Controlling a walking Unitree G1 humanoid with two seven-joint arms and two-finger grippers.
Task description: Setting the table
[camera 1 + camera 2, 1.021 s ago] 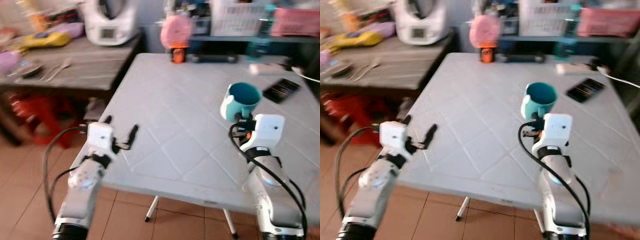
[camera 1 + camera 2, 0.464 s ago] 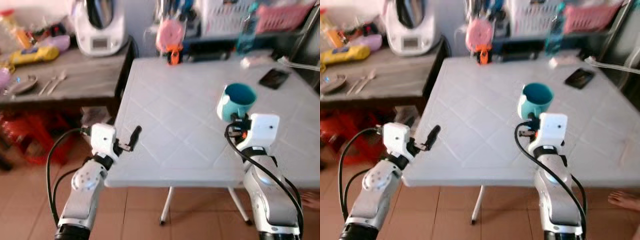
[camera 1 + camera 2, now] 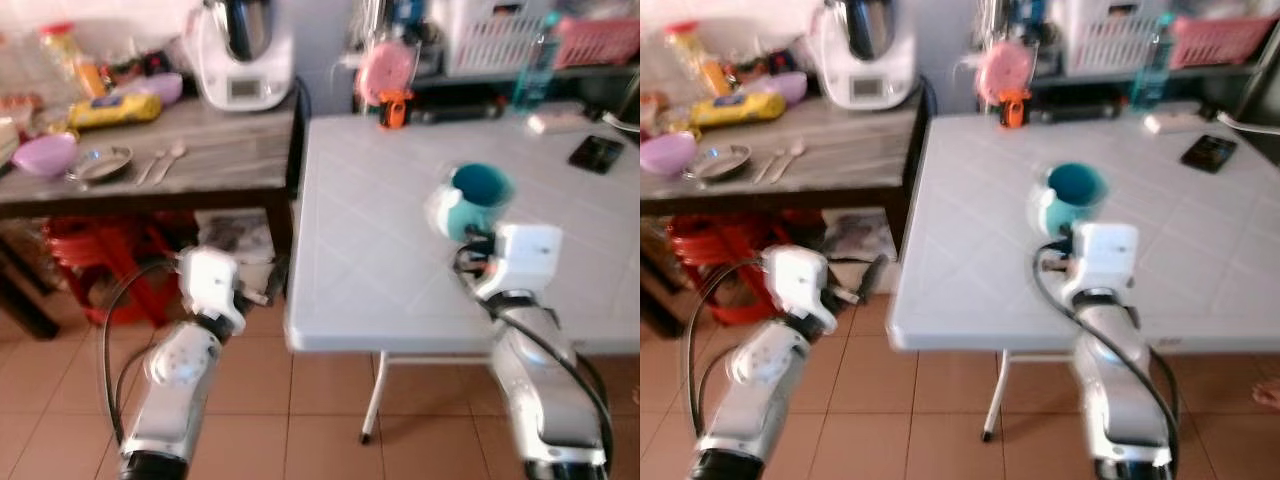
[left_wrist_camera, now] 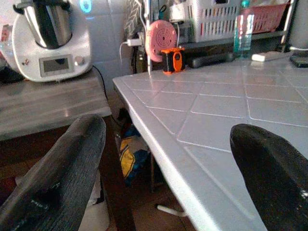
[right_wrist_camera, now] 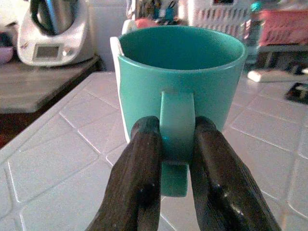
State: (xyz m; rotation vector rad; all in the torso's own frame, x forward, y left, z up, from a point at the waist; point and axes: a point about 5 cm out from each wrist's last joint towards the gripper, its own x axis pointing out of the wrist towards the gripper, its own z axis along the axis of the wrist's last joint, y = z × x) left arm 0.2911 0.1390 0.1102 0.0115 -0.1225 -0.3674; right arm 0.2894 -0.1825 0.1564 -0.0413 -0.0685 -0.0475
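A teal mug (image 5: 180, 72) is held upright by its handle, with my right gripper (image 5: 176, 129) shut on that handle. In the eye views the mug (image 3: 472, 200) hangs just above the white table (image 3: 380, 230), near the table's front edge. My left gripper (image 4: 168, 130) is open with nothing between its fingers. It hovers over the tiled floor just off the table's front left corner (image 3: 292, 335). Its black finger (image 3: 872, 276) points towards the table edge.
A wooden side table (image 3: 200, 160) stands to the left with a white appliance (image 3: 245, 50), spoons (image 3: 160, 163), a metal plate (image 3: 98, 163), a purple bowl (image 3: 45, 153) and a yellow bag (image 3: 112, 108). Red stools (image 3: 95, 260) sit under it. A phone (image 3: 597, 152) and a pink fan (image 3: 385, 75) rest on the white table.
The whole view has swung left and pulled back from the white table. My left gripper, earlier over the table's edge, is now off its corner above the floor. The mug stays gripped.
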